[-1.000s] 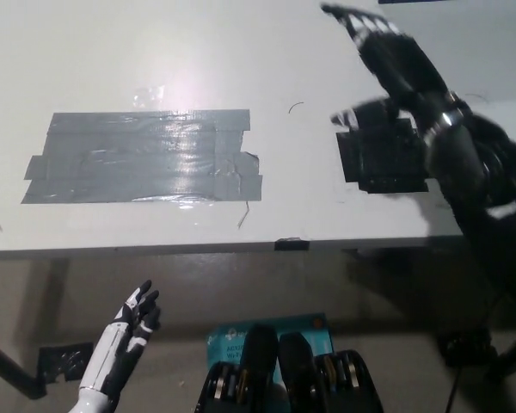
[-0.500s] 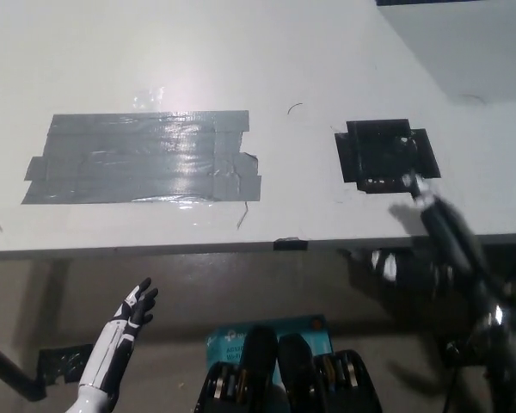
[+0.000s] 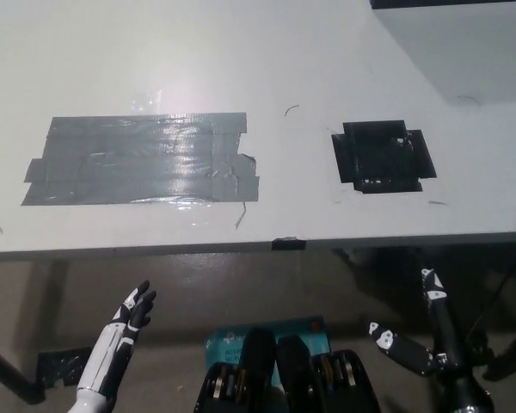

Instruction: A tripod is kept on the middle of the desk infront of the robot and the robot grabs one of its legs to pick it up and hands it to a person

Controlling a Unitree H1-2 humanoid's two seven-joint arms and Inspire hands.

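Tripod: not in view. Nothing stands anywhere on the desk [image 3: 327, 52], so its look, which way it stands and which leg is nearest cannot be told. No person in view either.

Desk top, pale. Grey tape patch [image 3: 142, 159] at 10 o'clock of picture centre, glossy and wrinkled. Black tape patch [image 3: 381, 157] at 2 o'clock, squarish, flat. A flat grey shadow lies in the corner at 1 o'clock.

Right hand [image 3: 447, 366], black, at 4 to 5 o'clock, below the desk's near edge; fingers spread apart, nothing in them. Left hand [image 3: 133, 314], white, rests at 7 to 8 o'clock, also below the edge, fingers loosely apart and empty.

Judgement on the step: with both hands low and bare and no tripod on the desk, this reads as a rest pose at one end of the task; which end cannot be told from here.

If a grab is to come: lift the right hand clear of the desk edge before reaching forward, so the fingers do not catch the underside. Keep the fingers wide until the leg lies between them, then wrap fully round that one leg. Take the leg high, near the head, so the tripod hangs without swinging. Lift straight up before turning toward the receiver.
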